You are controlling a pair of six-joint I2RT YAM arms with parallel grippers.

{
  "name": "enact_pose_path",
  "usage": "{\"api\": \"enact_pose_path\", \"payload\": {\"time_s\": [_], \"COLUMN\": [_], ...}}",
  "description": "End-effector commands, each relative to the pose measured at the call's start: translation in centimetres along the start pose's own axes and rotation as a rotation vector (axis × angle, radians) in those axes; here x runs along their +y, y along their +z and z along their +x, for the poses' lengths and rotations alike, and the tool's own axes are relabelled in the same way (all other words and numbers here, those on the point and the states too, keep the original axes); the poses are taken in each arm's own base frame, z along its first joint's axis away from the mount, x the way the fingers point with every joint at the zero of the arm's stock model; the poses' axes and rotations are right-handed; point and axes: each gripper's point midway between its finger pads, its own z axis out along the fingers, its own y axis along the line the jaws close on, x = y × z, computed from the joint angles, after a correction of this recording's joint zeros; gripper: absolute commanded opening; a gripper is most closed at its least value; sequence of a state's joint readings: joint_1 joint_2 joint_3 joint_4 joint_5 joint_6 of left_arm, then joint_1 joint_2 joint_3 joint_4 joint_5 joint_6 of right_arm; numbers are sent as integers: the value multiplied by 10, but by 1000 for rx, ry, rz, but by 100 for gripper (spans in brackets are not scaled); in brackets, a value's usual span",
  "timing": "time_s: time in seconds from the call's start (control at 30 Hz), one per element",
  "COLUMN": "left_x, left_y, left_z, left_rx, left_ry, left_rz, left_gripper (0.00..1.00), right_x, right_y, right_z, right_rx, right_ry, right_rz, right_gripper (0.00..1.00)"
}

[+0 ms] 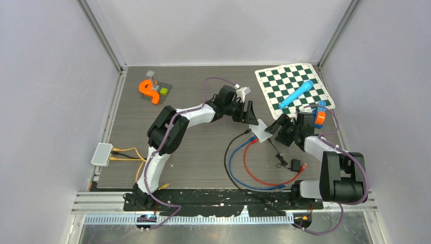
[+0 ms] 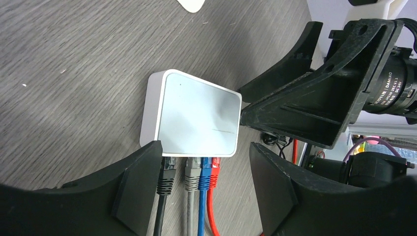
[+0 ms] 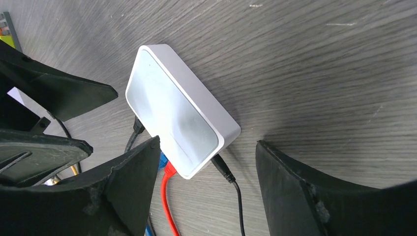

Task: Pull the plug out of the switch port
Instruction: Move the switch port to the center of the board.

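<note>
Centre of table (image 1: 203, 152): switch (image 1: 260, 131), white, lying flat; 4 plugs (image 2: 193, 172) seated along 1 edge, cables black, grey, blue, red. Left gripper (image 2: 204, 164): spread wide, straddling plug row, grasping nothing. Right gripper (image 3: 206, 157): likewise spread, around switch corner, empty

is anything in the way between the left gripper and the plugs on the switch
Nothing visible. The left gripper is open with the four plugs between its jaws at the switch edge. The right gripper stands open beside the switch, not over the plugs.
</note>
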State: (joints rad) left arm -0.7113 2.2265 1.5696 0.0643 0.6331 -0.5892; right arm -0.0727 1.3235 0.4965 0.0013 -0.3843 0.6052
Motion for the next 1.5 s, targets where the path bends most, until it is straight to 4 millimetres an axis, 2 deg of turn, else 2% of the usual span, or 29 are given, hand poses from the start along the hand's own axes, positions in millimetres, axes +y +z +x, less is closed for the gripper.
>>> {"api": "enact_pose_path", "payload": {"time_s": [0.0, 0.33, 0.6, 0.63, 0.67, 0.73, 0.93, 1.13, 1.47], "left_x": [-4, 11, 18, 20, 20, 20, 13, 13, 6], "left_y": [2, 16, 16, 15, 14, 11, 8, 14, 10], "left_z": [-5, 0, 10, 10, 8, 4, -8, -2, 13], "left_rx": [-28, -4, -9, -16, -24, -31, -44, -24, -8], "left_ry": [17, 2, -14, -13, -9, 4, 6, -25, -42], "left_rz": [28, 17, 11, -1, -13, -23, -30, -1, 54], "left_gripper": [67, 59, 53, 54, 59, 76, 77, 70, 59], "right_x": [8, 4, 3, 5, 4, 3, 0, 6, 36], "right_y": [5, 13, 16, 16, 16, 15, 8, 5, 11], "right_z": [-2, 7, 8, 6, 8, 5, 0, -3, 6], "right_rx": [-12, 20, 38, 39, 52, 51, 18, 5, 84], "right_ry": [23, 33, 16, 5, 4, -22, -43, -58, -175], "right_rz": [-66, -74, -79, -82, -75, -61, -29, -51, -160], "right_gripper": [76, 75, 69, 68, 68, 68, 69, 69, 71]}}
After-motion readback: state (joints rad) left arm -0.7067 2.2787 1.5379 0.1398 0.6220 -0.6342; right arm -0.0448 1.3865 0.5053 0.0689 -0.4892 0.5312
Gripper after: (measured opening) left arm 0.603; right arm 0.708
